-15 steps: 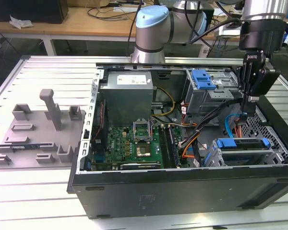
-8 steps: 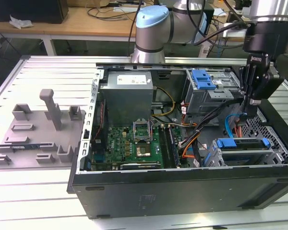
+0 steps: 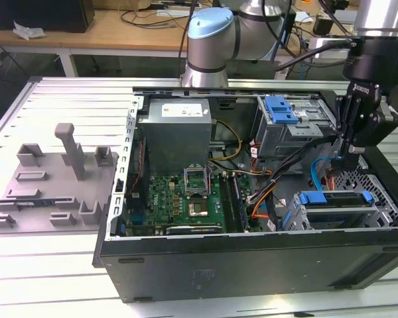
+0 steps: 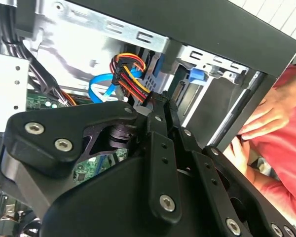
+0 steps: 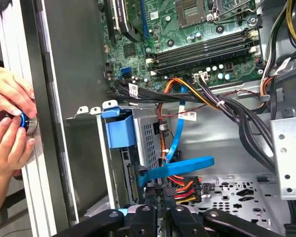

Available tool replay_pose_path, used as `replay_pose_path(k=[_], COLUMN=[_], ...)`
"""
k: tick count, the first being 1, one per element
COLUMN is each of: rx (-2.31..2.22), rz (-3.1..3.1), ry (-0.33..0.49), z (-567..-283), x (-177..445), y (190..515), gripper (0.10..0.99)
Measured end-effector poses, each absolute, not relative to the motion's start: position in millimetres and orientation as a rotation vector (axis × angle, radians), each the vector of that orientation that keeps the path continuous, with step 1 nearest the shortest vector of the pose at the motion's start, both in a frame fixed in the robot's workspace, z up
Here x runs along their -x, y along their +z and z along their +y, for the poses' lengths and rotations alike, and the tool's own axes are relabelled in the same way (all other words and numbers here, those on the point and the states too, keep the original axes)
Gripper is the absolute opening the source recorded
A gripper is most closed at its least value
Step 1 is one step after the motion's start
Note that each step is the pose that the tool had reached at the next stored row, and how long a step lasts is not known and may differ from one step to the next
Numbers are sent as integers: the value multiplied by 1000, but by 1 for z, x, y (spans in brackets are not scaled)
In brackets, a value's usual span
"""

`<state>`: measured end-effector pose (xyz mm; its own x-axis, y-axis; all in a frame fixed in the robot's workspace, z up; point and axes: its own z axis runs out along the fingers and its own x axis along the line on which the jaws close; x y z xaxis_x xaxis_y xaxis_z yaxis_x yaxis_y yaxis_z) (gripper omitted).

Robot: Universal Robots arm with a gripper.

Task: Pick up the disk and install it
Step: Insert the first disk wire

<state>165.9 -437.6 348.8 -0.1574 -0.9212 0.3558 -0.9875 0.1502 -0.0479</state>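
As its tips press on both sides, the tool [image 4: 162, 99] grips the coloured-wire plug [image 5: 180, 186] near the disk [image 3: 335, 199].

In the exterior view my arm [image 3: 378, 16] runs off the top edge, and the tip of my gripper [image 3: 350, 158] is lost among cables [image 3: 313, 175]. Of the disk [image 3: 335, 198] I see just the blue bracket rim; the drive cage [image 3: 298, 218] and case wall [image 3: 252, 255] cover the rest. In the first wrist view a person's hands [image 5: 10, 94] are cut by the edge and half cover a blue-ringed knob [image 5: 24, 120] I cannot identify.
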Motion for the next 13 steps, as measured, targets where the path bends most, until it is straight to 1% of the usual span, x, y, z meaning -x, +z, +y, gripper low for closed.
replay_pose_path(k=[6,13], rx=[-1896,-1969], rz=[-2203,-2164], ry=[351,343], z=[-451,-455], x=[-164,-160], y=[353,353], gripper=[169,169])
